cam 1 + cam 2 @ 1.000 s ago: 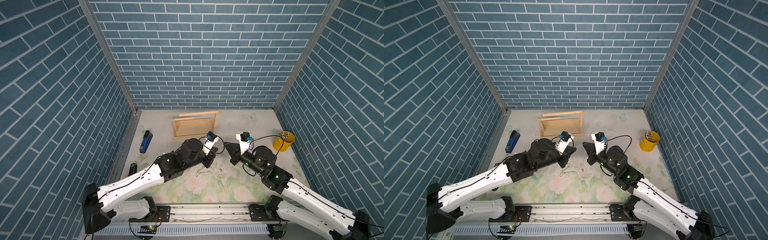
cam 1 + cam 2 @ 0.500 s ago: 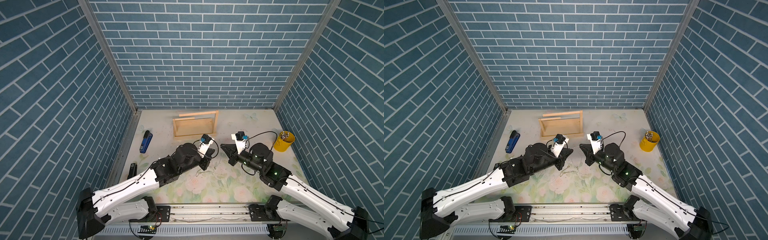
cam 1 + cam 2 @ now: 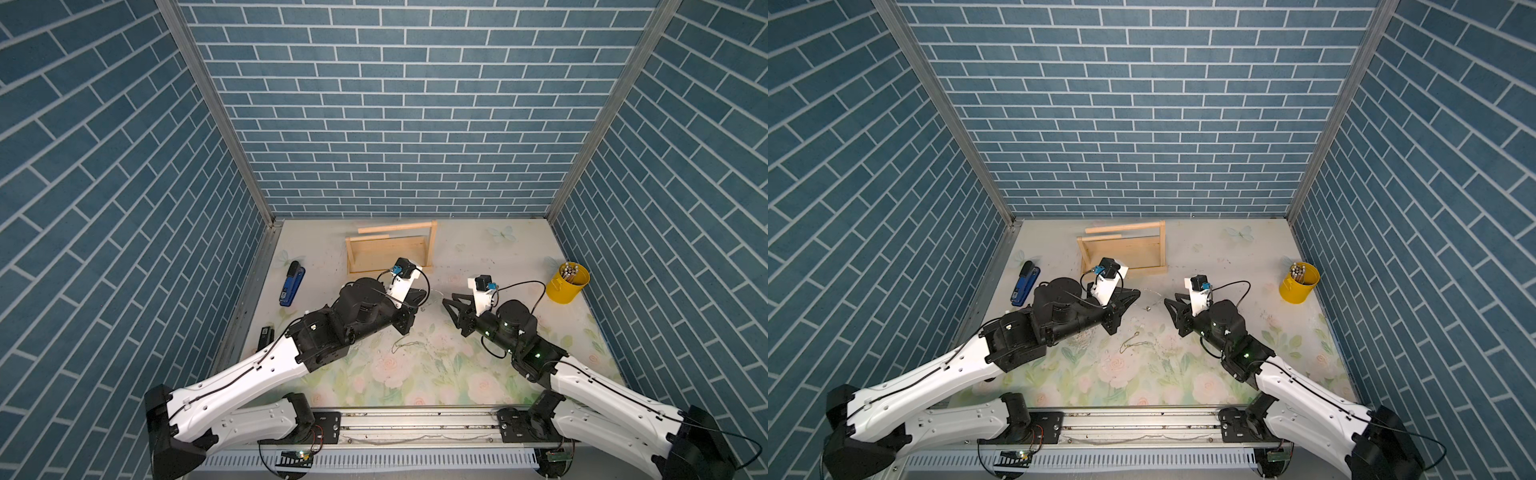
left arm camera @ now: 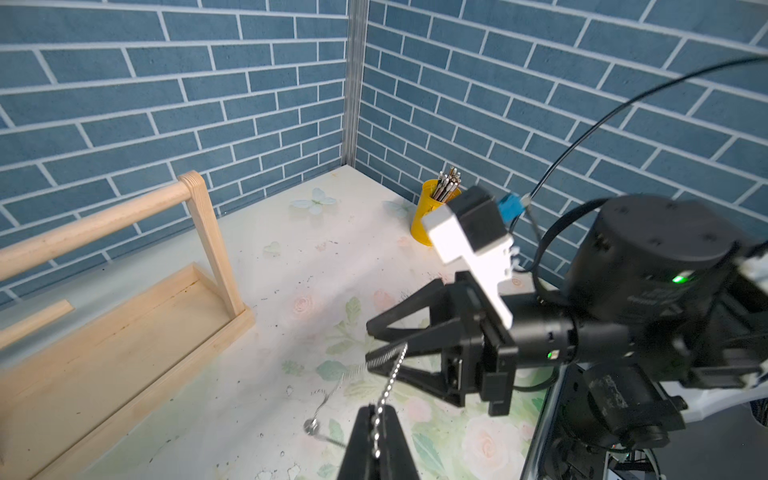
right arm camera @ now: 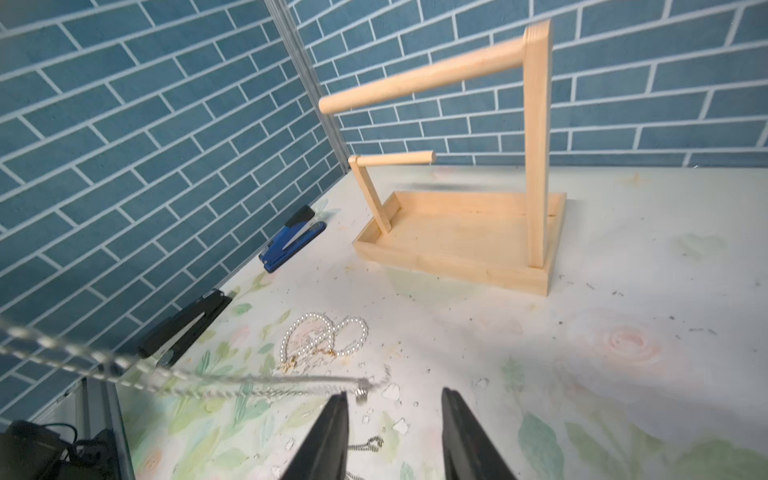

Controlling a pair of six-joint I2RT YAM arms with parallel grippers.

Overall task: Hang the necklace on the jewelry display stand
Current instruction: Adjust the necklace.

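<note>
The necklace point(image 4: 388, 376), a silver link chain, hangs in the air over the middle of the tabletop point(image 3: 478, 257). It is just on the near side of the jewelry display stand point(image 3: 390, 253), which sits by the far edge, left of centre, both bars bare. One end is pinched in the clenched left claw point(image 4: 376, 411); from there the chain runs across to the right claw point(image 5: 392, 392), whose jaws now stand apart. A second ago both claws were clamped; the right one has just let go, and the left claw has risen a little while the right has sunk. The chain's freed end is in the air just off the right fingertips. So the left claw alone carries the necklace and the hanging is not yet done. I judge the right claw must take hold again, or the left must thread a bar by itself. Farther out, a pearl string point(image 5: 324, 340) and a thin chain point(image 3: 409, 345) lie on the tabletop. A blue stapler point(image 3: 292, 282) lies by the left edge and a yellow cup point(image 3: 567, 284) stands by the right.
</note>
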